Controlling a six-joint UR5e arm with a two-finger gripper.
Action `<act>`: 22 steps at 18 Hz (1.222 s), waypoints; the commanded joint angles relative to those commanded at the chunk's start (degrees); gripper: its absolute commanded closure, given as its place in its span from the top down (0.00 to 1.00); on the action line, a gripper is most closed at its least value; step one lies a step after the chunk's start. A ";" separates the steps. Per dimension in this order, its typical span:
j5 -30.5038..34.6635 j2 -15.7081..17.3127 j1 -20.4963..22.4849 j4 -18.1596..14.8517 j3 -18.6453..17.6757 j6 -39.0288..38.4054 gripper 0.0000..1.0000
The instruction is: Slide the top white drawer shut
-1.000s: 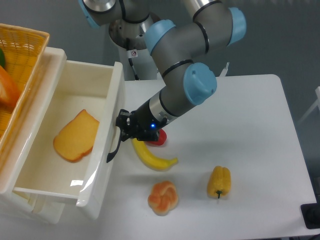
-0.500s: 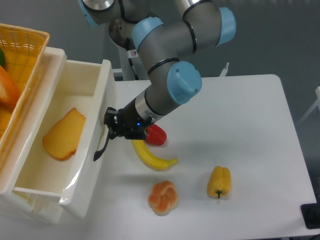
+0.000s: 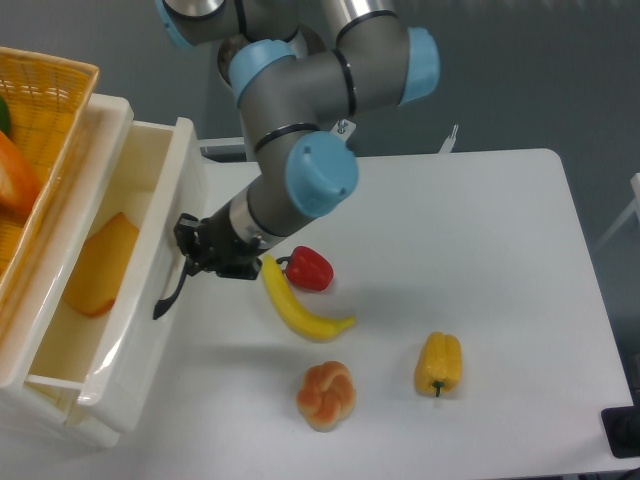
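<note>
The top white drawer sits at the frame's 9 o'clock side, and it is far less open than a second ago: its front panel has travelled leftward, so only a narrow strip of the inside shows. The orange-yellow slice inside is now half hidden against the cabinet edge. The curved black handle on the front points toward 7 o'clock, and the tool is pressed against the front just above it; whether its fingers are apart or together I cannot tell, as they merge with the dark handle. The arm has followed the drawer leftward, which suggests the push is working and the closing is well along but not done, since a gap remains. The lower white drawer juts out beneath at 7 o'clock. The woven basket rests on top at 10 o'clock. On the surface, toward 3 to 5 o'clock of the tool, lie a banana, a red pepper, a yellow pepper and an orange pastry-like piece, all unmoved
</note>
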 joint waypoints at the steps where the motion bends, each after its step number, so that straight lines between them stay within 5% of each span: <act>1: 0.00 0.00 -0.44 0.09 0.00 -0.52 0.00; 16: 1.83 -0.44 -3.96 1.67 0.00 -3.70 0.00; 18: 3.68 -0.35 -1.78 3.50 0.09 -3.69 0.19; 20: 5.70 -0.35 2.26 5.26 0.09 -3.61 0.56; 21: 6.58 -0.26 4.37 6.14 0.17 -3.52 0.94; 22: 7.46 -0.26 6.30 6.94 0.35 -3.43 1.00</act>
